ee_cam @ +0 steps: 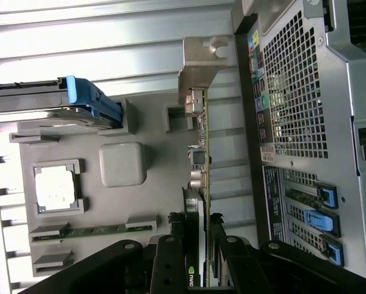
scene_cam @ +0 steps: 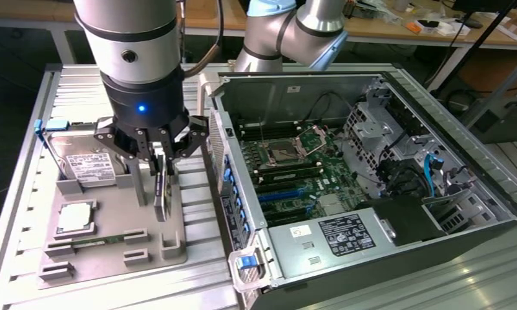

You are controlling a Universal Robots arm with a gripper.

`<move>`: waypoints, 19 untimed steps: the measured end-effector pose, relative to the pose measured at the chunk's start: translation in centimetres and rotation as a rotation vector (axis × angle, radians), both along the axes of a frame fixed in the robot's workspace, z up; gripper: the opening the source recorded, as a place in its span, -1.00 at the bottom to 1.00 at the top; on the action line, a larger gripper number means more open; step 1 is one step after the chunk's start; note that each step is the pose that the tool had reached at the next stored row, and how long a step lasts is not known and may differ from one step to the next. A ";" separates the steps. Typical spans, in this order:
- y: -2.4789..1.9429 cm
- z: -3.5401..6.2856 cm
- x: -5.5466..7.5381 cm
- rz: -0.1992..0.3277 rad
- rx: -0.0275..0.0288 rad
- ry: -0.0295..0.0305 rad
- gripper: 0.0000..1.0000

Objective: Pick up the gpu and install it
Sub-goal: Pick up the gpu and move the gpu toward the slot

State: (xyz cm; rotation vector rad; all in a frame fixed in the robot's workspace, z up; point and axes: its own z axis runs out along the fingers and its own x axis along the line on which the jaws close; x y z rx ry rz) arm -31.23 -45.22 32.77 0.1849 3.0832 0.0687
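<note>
The gripper hangs over the grey holder tray, its jaws about a third apart and closed on the gpu, one finger on each flat face. The card stands on edge, upright, with its lower edge held clear of the tray. In the wrist view the gpu runs edge-on away from the gripper – green board, black face with a green logo between the fingers, and the silver bracket at the far end.

On the same tray, toward the exterior view's left of the card, lie a hard drive with a white label, a processor in its square pocket and a narrow memory stick. Just beside the tray, on the exterior view's right, the computer case lies open with its motherboard exposed – the card is outside it, near its rear panel, where blue slot latches show
</note>
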 end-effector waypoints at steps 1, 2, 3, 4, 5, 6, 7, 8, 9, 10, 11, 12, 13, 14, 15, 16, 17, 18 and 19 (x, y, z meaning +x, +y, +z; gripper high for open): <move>0.00 0.05 0.0 0.000 -0.0001 0.0000 -0.47; 0.00 0.09 0.0 0.000 -0.0001 0.0000 -0.47; 0.00 0.14 0.0 -0.001 -0.0001 0.0000 -0.47; 0.00 0.21 0.0 -0.001 0.0000 -0.0001 -0.47; 0.00 0.27 0.0 -0.001 -0.0001 0.0000 -0.47; 0.00 0.31 0.0 -0.001 -0.0001 0.0000 -0.47; 0.00 0.35 0.0 -0.002 0.0000 0.0000 -0.47; 0.00 0.38 0.0 -0.002 0.0000 -0.0001 -0.47; 0.00 0.42 0.0 -0.002 0.0000 -0.0001 -0.47; 0.00 0.46 0.0 -0.002 0.0000 -0.0001 -0.47; 0.00 0.50 0.0 -0.002 0.0000 -0.0001 -0.47; 0.00 0.54 0.0 -0.002 0.0000 0.0000 -0.47; 0.00 0.58 0.0 -0.003 -0.0001 0.0000 -0.47; 0.00 0.62 0.0 -0.003 0.0000 0.0000 -0.47; 0.00 0.66 0.0 -0.003 0.0000 0.0000 -0.47; 0.00 0.68 0.0 -0.003 0.0000 -0.0001 -0.47; 0.00 0.73 0.0 -0.004 0.0000 -0.0001 -0.47; 0.00 0.76 0.0 -0.004 0.0000 0.0000 -0.47; 0.00 0.82 0.0 -0.005 -0.0001 0.0000 -0.47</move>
